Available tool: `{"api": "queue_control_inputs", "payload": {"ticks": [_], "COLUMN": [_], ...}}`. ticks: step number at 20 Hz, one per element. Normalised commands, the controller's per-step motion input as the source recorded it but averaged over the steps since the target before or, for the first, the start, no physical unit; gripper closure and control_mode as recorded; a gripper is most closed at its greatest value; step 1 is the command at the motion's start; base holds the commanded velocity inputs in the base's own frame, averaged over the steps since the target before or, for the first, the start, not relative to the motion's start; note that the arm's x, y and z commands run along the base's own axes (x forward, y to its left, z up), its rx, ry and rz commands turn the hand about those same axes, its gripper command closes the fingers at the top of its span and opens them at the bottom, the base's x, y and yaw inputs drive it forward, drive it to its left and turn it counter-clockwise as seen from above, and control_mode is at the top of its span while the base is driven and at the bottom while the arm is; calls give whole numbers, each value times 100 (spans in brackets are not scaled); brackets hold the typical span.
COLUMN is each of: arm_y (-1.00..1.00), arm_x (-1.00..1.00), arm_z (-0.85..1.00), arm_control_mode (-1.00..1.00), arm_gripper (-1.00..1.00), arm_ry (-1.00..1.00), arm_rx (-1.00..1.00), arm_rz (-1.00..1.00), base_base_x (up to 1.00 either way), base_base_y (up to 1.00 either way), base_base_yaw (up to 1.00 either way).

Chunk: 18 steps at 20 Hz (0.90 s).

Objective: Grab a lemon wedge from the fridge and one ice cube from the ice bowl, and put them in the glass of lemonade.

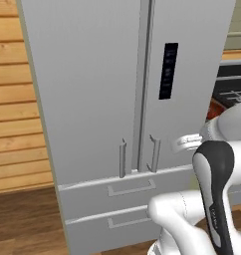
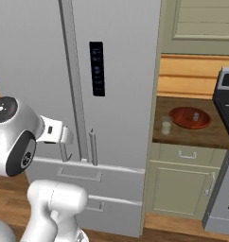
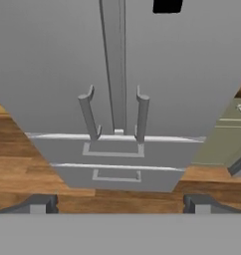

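Fridge (image 1: 92, 89): you are facing it with both doors shut; it is filling the centre and left of the left base view, the dark panel (image 1: 168, 70) sitting on its right-hand door
Handles (image 3: 114, 113): two vertical bars are standing side by side at the middle of the hand view, the door seam running between them, two drawers (image 3: 112, 159) lying below
Gripper (image 3: 120, 203): your jaws are standing wide apart and released, holding nothing; the two dark fingertips (image 3: 40, 204) are showing at the lower left and lower right of the hand view, well apart from the handles
Ice bowl (image 2: 189, 117): sitting on the wooden counter (image 2: 182, 134) at the right of the right base view
Glass of lemonade (image 2: 166, 125): standing just beside the bowl, on its left
Lemon wedge: you cannot see it with the doors closed
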Motion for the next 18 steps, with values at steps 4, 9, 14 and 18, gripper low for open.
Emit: {"api": "queue_control_inputs", "payload": {"ticks": [4, 9, 14, 18], "arm_y": [0, 2, -9, -14], "arm_x": [12, 77, 93, 92], "arm_z": [0, -34, -75, -38], "arm_control_mode": [-100, -100, -100, -100], "arm_gripper": [-100, -100, -100, -100], "arm_ry": [2, -1, 3, -2], "arm_rx": [0, 0, -4, -8], "arm_rz": [0, 0, 7, 0], "base_base_x": [0, 0, 0, 0], "base_base_y": [0, 0, 0, 0], "base_base_yaw": [0, 0, 0, 0]}}
